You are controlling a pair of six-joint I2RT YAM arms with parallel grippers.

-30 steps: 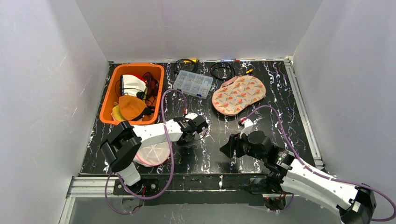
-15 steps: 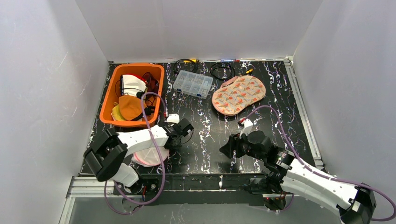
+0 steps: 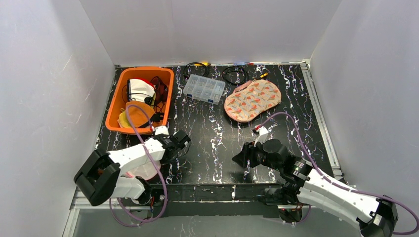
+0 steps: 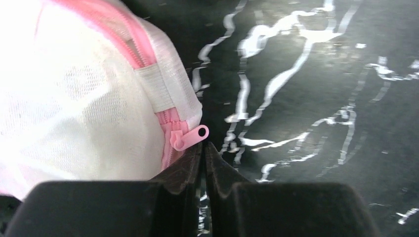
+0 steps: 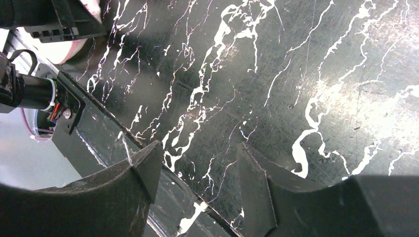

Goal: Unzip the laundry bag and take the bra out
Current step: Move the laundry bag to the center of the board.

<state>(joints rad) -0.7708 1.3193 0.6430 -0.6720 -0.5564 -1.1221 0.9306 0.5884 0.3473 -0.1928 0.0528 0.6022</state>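
one overhead view, two close wrist views

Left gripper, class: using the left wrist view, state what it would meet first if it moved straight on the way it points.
The pink zipper pull on the laundry bag, just ahead of the shut left gripper; whether they touch is unclear.

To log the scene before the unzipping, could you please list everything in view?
laundry bag: one, white mesh with pink zipper, near-left table edge, under the left arm
zipper pull: one, pink, on the bag's zipper
bin: one, orange, back left, holding white and orange items
compartment box: one, clear, back centre
pouch: one, beige patterned, right of the box
cables: two, black, back edge
table: one, black marbled
left gripper: shut, tips just below the zipper pull
right gripper: open, over bare table
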